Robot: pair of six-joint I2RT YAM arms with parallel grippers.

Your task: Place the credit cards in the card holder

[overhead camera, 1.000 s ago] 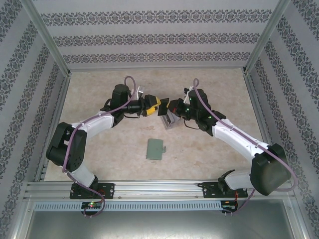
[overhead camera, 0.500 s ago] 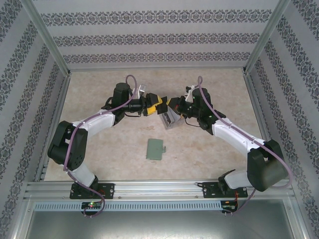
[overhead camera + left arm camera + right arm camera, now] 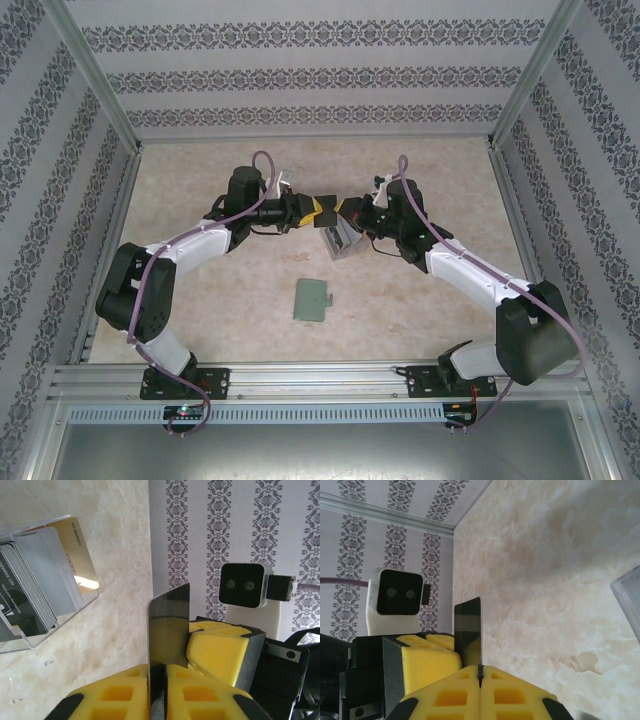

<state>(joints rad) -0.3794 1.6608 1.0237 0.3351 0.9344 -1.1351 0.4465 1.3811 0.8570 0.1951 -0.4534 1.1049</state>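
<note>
I am watching one dark credit card [image 3: 169,622] being held in the air on edge, above the far half of the desk [image 3: 420,300]. It is thin, flat and glossy, and its black face is picking up a yellow reflection. The left end effector [image 3: 157,675] is closing on it, with its blocky yellow fingers still slightly open around the card's lower part. The right end effector [image 3: 480,672] is gripping the same card, its fingers pressed together and the card's edge rising from the seam between them. From above, the two are meeting nose to nose.

The other credit cards [image 3: 35,585] are standing packed in a clear box [image 3: 340,240] on the desk just below that meeting point. They are grey and dark slabs, with a shiny tan card [image 3: 82,560] at the end of the row. The box's walls are transparent and hard-edged.

The card holder [image 3: 313,300] is lying flat on the desk nearer the arm bases, well apart from both end effectors. It is a small sage-green rectangle with a matte look.

The desk is showing a pale beige, marbled surface with soft cloudy veining. White wallpaper [image 3: 320,60] with dark floral stripes is closing the cell in on three sides. Plain aluminium rails [image 3: 320,380] are framing the near edge and the corners.
</note>
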